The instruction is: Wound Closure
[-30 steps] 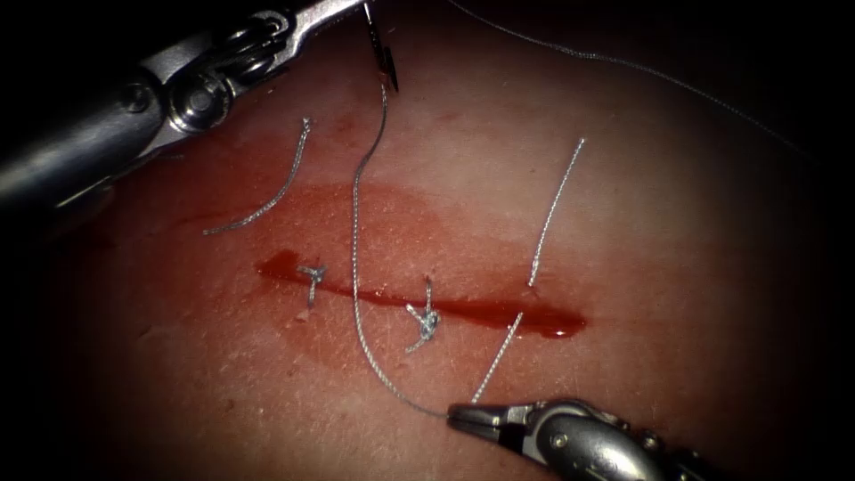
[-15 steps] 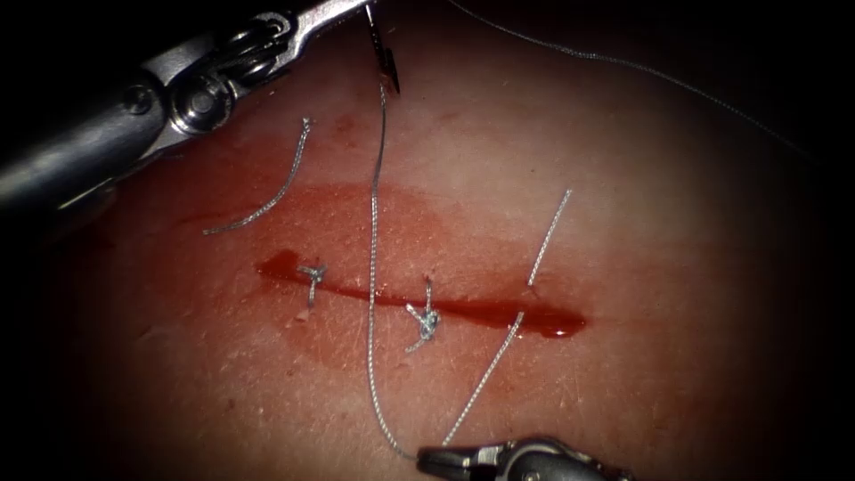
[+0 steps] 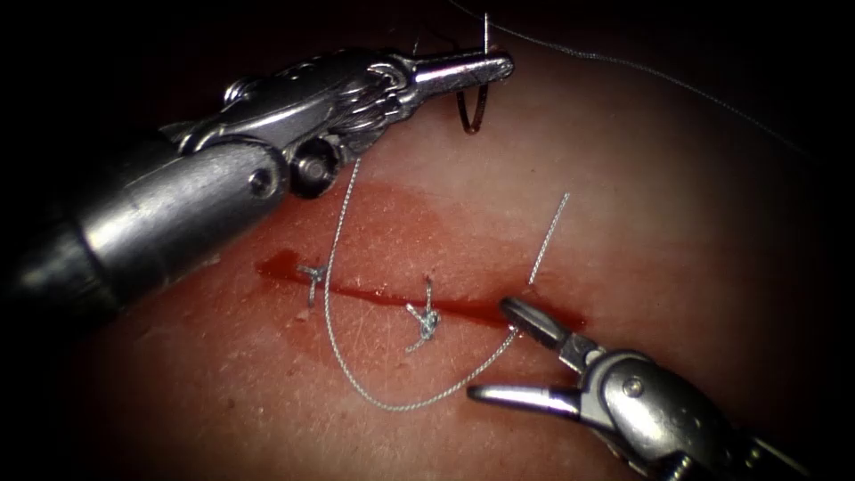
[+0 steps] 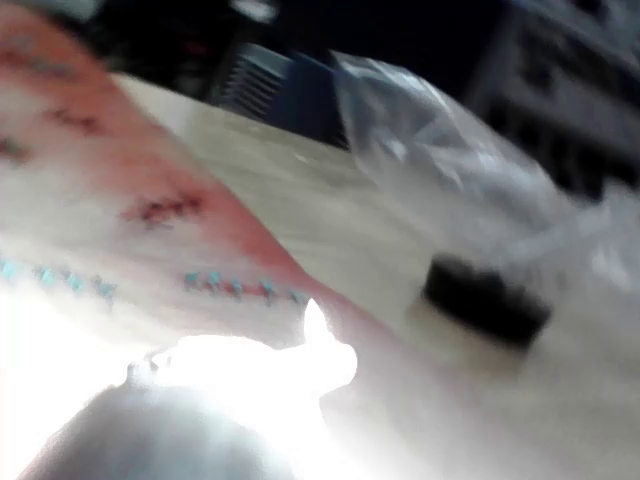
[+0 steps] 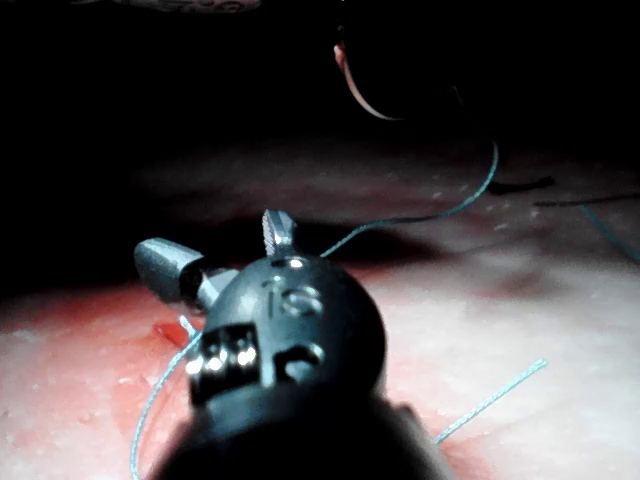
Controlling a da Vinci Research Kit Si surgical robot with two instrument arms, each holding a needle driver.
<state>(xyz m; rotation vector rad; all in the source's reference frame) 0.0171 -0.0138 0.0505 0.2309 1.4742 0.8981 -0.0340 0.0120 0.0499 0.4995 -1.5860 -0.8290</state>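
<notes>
Left pincer point(image 3: 485, 67), upper centre, clenched on needle point(image 3: 472, 111) mid-curve, off tissue point(image 3: 677, 223). Right pincer point(image 3: 503, 352) released, empty. Thread point(image 3: 334, 312) judged limp, slippery; needle stiff, best gripped mid-body.

Endoscope from above and in front; wrist views close along each shaft, sharing the tissue point(image 3: 623, 178).

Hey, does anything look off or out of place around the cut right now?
Nothing looks damaged. Red fluid has spread over the tissue above the cut. The right tool is open, holding nothing, beside slack thread. The left tool holds the needle clear of the tissue.
</notes>
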